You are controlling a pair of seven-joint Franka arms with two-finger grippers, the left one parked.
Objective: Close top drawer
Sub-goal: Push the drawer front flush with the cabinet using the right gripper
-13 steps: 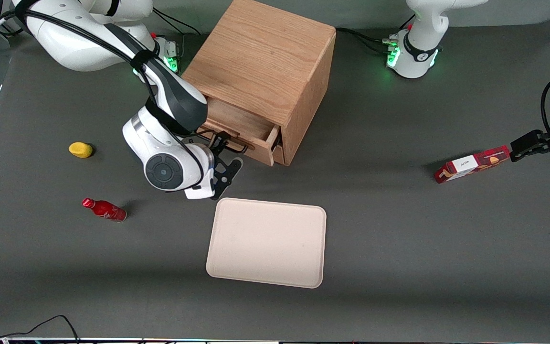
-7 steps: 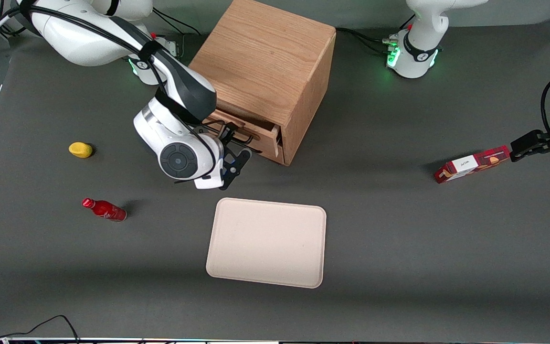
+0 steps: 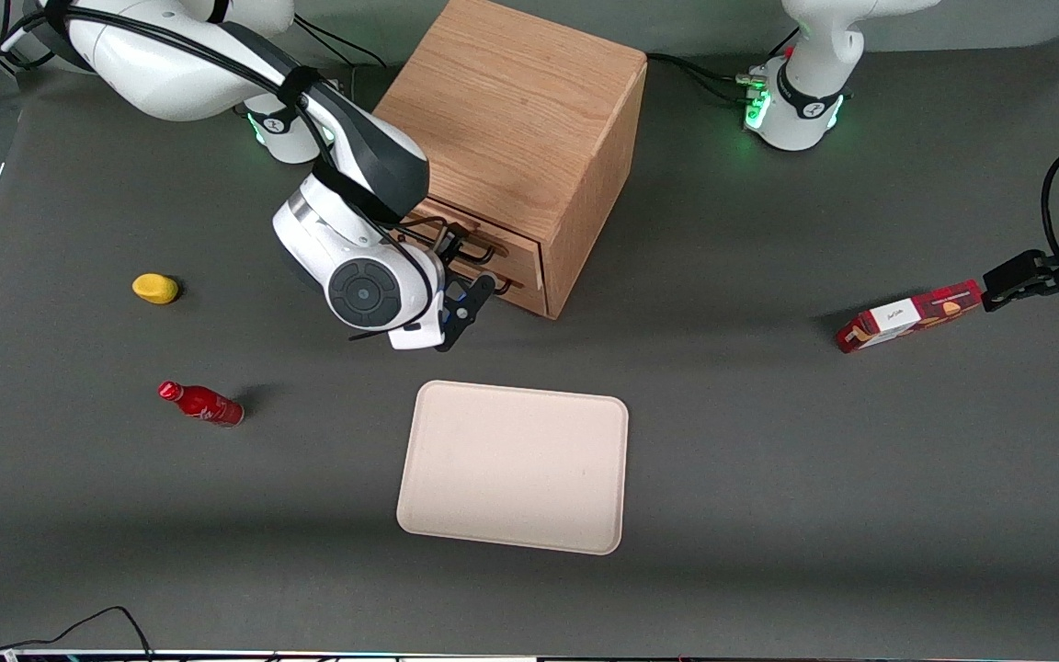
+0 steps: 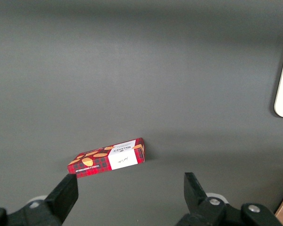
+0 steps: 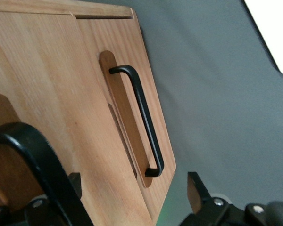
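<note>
The arm hides most of the top drawer (image 3: 493, 250), nearly flush in the cabinet (image 3: 520, 119) at upper centre; the spread hand (image 3: 467, 308) holds nothing, with bare surface (image 3: 768, 414) below.

Place: we read this as a robotics lab, not a home.
Arms: we see white robot arms (image 3: 217, 55) bolted at the table's edge, their bases glowing green.
Table: we see a dark grey mat (image 3: 768, 441) over the whole worktop, with loose cables trailing off it.
Props: we see a small oak cabinet (image 3: 511, 138), a beige tray (image 3: 516, 467), a red bottle (image 3: 201, 404), a yellow lemon (image 3: 155, 288) and a snack box (image 3: 911, 315) laid out well apart, like test items.
</note>
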